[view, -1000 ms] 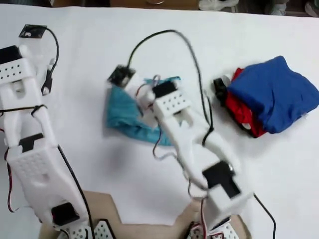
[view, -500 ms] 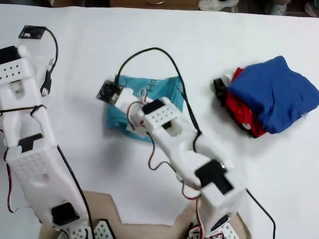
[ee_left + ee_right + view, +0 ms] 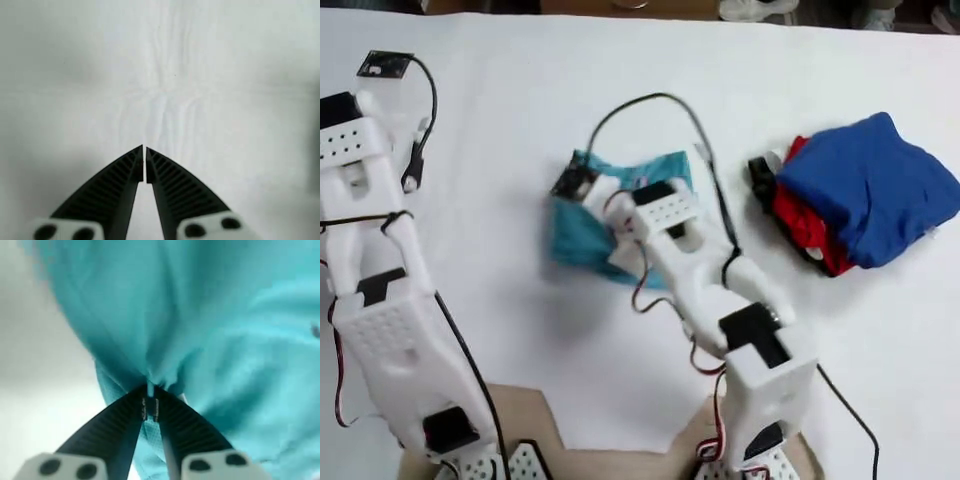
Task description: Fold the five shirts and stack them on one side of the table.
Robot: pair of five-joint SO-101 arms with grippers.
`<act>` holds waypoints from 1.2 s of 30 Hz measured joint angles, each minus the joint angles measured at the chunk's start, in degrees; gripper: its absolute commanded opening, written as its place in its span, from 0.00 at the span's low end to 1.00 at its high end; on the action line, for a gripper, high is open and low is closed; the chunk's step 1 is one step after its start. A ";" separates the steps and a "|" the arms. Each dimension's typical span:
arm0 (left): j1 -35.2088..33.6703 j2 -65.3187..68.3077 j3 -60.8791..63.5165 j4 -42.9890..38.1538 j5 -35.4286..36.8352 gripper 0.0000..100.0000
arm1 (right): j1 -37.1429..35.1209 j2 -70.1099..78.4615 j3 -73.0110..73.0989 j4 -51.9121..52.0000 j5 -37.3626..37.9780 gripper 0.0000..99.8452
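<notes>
The right gripper (image 3: 150,405) pinches a fold of the teal shirt (image 3: 576,238) at mid-table, probably to fold it over. The left gripper (image 3: 144,163), closed on nothing, hangs over the bare table (image 3: 235,75), well apart from the folded stack (image 3: 868,190).

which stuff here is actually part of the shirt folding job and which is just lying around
Job: teal shirt, pinched in the right arm's jaws; blue shirt, folded, at the side; red shirt under it.
Lying about: cardboard sheet at the near edge; pale thing beyond the table, maybe a shoe.
</notes>
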 measured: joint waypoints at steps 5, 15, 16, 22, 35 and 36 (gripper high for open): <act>2.73 0.00 0.00 0.00 -0.62 0.02 | 2.29 -2.55 -3.60 1.49 0.79 0.02; 4.75 0.00 0.00 1.93 -0.62 0.02 | 8.62 -4.48 -6.68 -4.84 0.88 0.02; 5.27 0.00 0.00 2.20 -0.62 0.02 | 9.32 -2.99 -6.86 -6.77 0.88 0.02; 13.89 0.00 0.00 4.13 -0.62 0.02 | 10.55 5.98 -8.70 -12.13 0.88 0.02; 27.78 -0.09 1.76 4.22 -1.41 0.02 | 15.30 7.91 -24.00 -0.09 0.88 0.02; 27.87 -0.09 2.46 3.69 0.62 0.02 | 15.38 8.00 -24.18 0.18 0.88 0.02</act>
